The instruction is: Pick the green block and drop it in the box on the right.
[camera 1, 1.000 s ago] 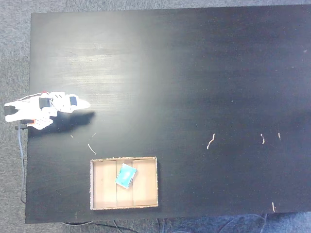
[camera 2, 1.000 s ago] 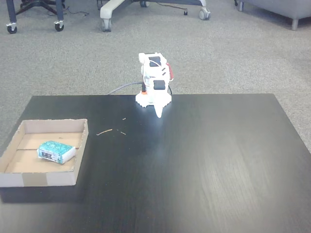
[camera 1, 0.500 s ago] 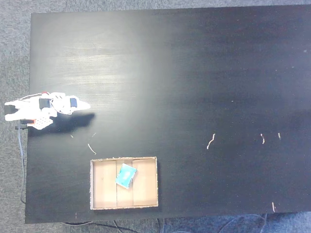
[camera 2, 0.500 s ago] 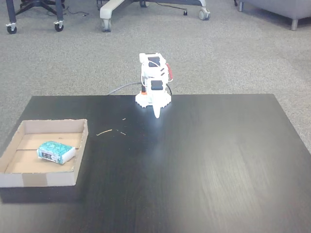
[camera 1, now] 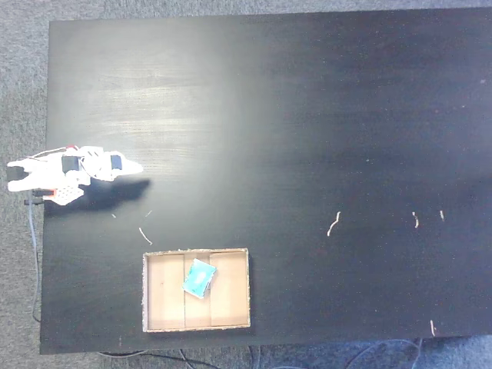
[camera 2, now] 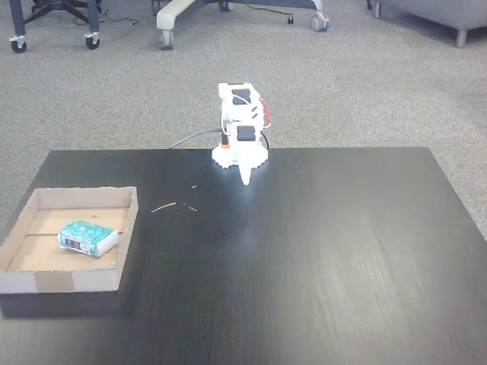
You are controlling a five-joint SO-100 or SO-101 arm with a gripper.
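The small teal-green rectangular block (camera 2: 88,237) lies flat on the floor of the shallow tan cardboard box (camera 2: 46,280), a little skewed to the walls; from above, the block (camera 1: 199,277) sits near the middle of the box (camera 1: 231,288). That box rests near the left edge of the black wooden table (camera 2: 319,258) in the front-on fixed view. The white robot arm (camera 2: 242,129) is folded up at the table's far edge, well apart from the box, its gripper (camera 2: 246,179) pointing down with the fingers drawn together, holding nothing. A few pale scraps (camera 2: 163,206) lie between arm and box.
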